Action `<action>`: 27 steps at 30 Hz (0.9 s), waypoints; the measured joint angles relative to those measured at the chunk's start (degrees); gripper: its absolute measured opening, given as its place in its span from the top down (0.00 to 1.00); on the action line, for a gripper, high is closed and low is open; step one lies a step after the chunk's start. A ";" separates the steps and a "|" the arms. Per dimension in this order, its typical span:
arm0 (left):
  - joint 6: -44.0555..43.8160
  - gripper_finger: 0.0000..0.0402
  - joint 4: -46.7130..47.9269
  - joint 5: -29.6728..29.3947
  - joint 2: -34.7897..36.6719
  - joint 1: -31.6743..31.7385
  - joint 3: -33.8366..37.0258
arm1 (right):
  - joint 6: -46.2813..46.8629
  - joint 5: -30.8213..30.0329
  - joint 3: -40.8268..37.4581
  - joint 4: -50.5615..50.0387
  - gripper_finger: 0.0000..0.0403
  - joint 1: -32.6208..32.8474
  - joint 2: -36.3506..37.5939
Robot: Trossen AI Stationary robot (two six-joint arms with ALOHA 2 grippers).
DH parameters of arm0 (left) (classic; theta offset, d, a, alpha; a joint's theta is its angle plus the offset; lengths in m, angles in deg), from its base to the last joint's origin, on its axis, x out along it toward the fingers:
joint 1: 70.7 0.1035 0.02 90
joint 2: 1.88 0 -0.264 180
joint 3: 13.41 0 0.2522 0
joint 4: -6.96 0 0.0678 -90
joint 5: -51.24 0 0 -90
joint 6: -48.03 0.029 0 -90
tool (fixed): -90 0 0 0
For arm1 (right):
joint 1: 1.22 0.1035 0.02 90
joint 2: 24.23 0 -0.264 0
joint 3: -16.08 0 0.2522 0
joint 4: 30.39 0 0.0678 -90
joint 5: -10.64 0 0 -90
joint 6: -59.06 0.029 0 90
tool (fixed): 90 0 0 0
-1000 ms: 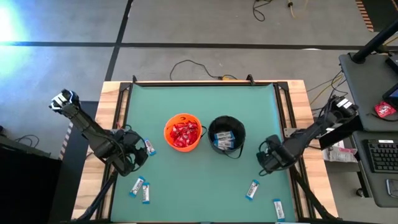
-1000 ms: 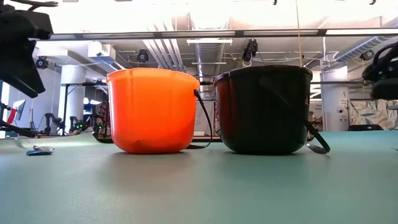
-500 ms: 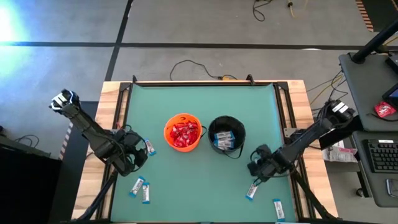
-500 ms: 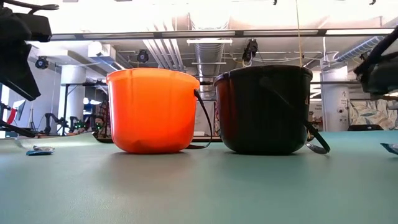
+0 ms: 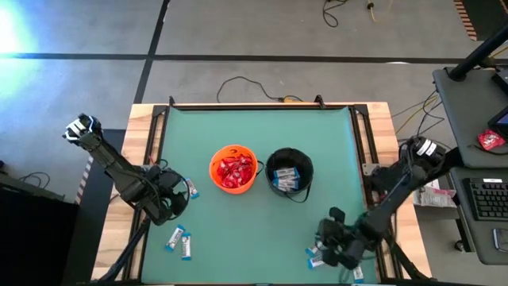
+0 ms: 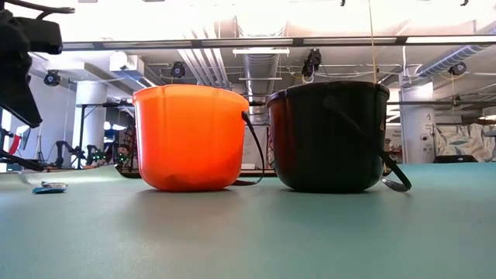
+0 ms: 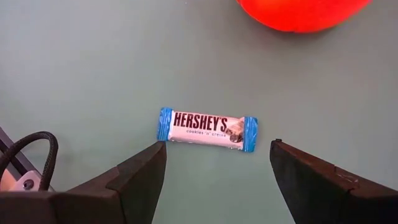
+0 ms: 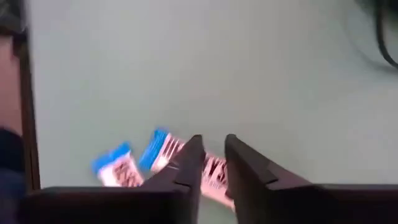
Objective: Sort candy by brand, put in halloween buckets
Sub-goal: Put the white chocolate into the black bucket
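White-and-blue bar (image 7: 206, 129) lies crosswise between the left gripper's (image 7: 214, 180) spread jaws at the table's 9 o'clock (right gripper (image 8: 211, 162), barely parted, hovers over two bars (image 8: 163, 149) at 5 o'clock).

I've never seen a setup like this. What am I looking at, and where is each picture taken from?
Two dark robot arms work at a green table. One camera looks straight down, one sits at tabletop height, one rides on each wrist. In the middle stand an orange bucket holding red candy and a black bucket holding white-and-blue bars. The left gripper hangs open over a Hershey's bar. The right gripper, jaws nearly together, is above two more bars near the table's front right corner. Neither holds anything.
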 joint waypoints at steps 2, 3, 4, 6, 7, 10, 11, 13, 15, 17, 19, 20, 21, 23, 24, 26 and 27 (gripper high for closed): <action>0.38 0.33 -0.01 0.31 0.00 0.00 0.02 | -2.13 -1.20 0.08 -0.02 0.79 2.59 -0.87; 0.46 0.33 -0.03 0.37 0.00 0.00 0.02 | -2.71 -0.72 -0.16 0.20 0.75 3.49 -1.14; 0.62 0.33 -0.02 0.43 0.01 0.00 0.02 | -3.39 0.50 -0.41 0.38 0.70 4.08 -1.34; 0.87 0.33 -0.15 0.50 0.02 0.00 0.02 | -6.61 4.39 -0.62 0.51 0.62 4.08 -1.60; 0.85 0.33 -0.18 0.51 0.02 0.00 0.02 | -9.25 5.73 -0.63 0.58 0.58 3.84 -1.66; 0.80 0.33 -0.34 0.84 0.02 0.00 0.00 | -18.52 6.25 0.11 0.73 0.50 2.46 -1.34; 0.69 0.33 -0.32 1.00 0.02 0.02 -0.08 | -21.31 6.17 0.35 0.97 0.47 1.78 -1.24; 0.33 0.33 -0.37 1.11 0.00 0.02 -0.30 | -25.67 6.32 0.42 1.00 0.44 0.29 -1.29; 0.15 0.33 -0.54 2.12 0.00 0.01 -0.88 | -28.70 7.07 -0.54 4.11 0.42 -1.18 -1.46; -0.05 0.33 -1.03 4.68 0.00 0.00 -1.59 | -32.70 8.91 -2.44 10.69 0.43 -2.08 -1.46; 0.02 0.33 -1.08 8.60 0.00 0.00 -1.96 | -36.55 10.42 -4.73 17.19 0.45 -2.19 -1.46; 0.04 0.33 -1.05 10.74 0.00 0.00 -1.97 | -38.44 11.24 -5.76 19.45 0.46 -2.19 -1.43; 0.12 0.33 -1.07 12.38 0.00 0.00 -1.97 | -40.32 12.12 -6.58 21.05 0.47 -2.16 -1.42; -0.23 0.33 -1.05 14.87 0.00 -0.02 -1.83 | -43.44 13.44 -7.74 22.26 0.47 -2.17 -1.35; -0.76 0.33 -1.00 15.52 -0.05 0.00 -1.69 | -44.87 14.01 -8.40 23.22 0.47 -2.19 -1.33; -3.04 0.33 -1.02 15.61 -0.11 0.00 -1.59 | -47.37 15.21 -9.90 26.36 0.46 -2.21 -1.27; -4.41 0.33 -0.93 15.60 -0.11 0.00 -1.55 | -48.44 15.43 -10.67 28.29 0.46 -2.21 -1.19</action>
